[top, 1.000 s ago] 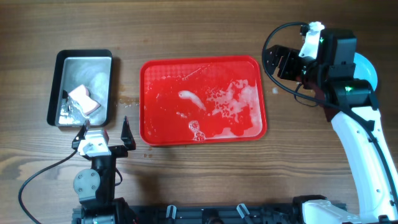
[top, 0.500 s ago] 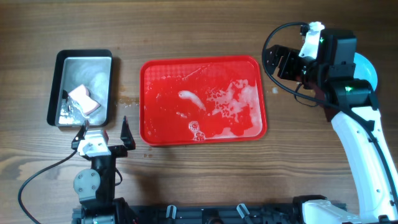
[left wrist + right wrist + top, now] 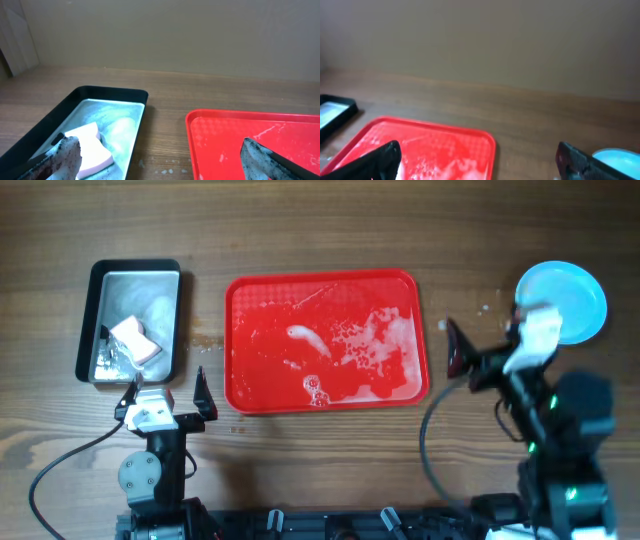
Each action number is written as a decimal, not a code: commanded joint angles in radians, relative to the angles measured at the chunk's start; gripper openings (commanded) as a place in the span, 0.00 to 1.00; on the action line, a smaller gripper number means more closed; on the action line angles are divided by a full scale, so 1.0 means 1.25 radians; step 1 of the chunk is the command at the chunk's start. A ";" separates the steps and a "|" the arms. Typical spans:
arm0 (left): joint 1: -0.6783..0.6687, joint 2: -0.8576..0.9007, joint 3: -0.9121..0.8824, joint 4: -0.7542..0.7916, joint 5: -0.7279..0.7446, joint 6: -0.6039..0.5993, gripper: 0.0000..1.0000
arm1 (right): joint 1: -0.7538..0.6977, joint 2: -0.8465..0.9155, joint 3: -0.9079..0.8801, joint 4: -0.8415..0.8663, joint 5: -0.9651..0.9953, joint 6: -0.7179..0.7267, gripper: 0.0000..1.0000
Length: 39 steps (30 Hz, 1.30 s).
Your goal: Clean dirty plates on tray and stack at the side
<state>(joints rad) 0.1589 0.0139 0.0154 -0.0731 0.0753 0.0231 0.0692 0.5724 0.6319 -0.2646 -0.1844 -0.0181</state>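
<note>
Left claw (image 3: 167, 388) gapes wide and grips nothing, hanging over the table (image 3: 320, 230) just in front of the tin (image 3: 135, 266) and the tray's near left corner. Right claw (image 3: 480, 160) is spread as wide, also with nothing in it, over the table off the tray's right edge; its arm is blurred from above. Tray (image 3: 260, 300) sits mid-table, streaked with white suds (image 3: 385, 335). Plates (image 3: 580, 295) lie on the table apart from the tray, off its far right corner, beside the right claw. From above they show as one turquoise disc, so their number cannot be told. A pale sponge (image 3: 135, 340) lies in the wet tin.
</note>
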 commanded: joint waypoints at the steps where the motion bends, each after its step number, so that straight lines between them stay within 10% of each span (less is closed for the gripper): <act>1: -0.004 -0.006 -0.008 0.002 -0.005 -0.005 1.00 | -0.003 -0.133 -0.154 0.055 0.010 -0.027 1.00; 14: -0.004 -0.006 -0.008 0.002 -0.005 -0.005 1.00 | -0.004 -0.455 -0.443 0.211 0.011 -0.025 1.00; 39: -0.004 -0.006 -0.008 0.002 -0.005 -0.005 1.00 | -0.004 -0.455 -0.501 0.220 0.029 -0.004 1.00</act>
<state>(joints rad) 0.1589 0.0139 0.0147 -0.0715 0.0753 0.0231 0.0685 0.0154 0.0063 0.0063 -0.1699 -0.0383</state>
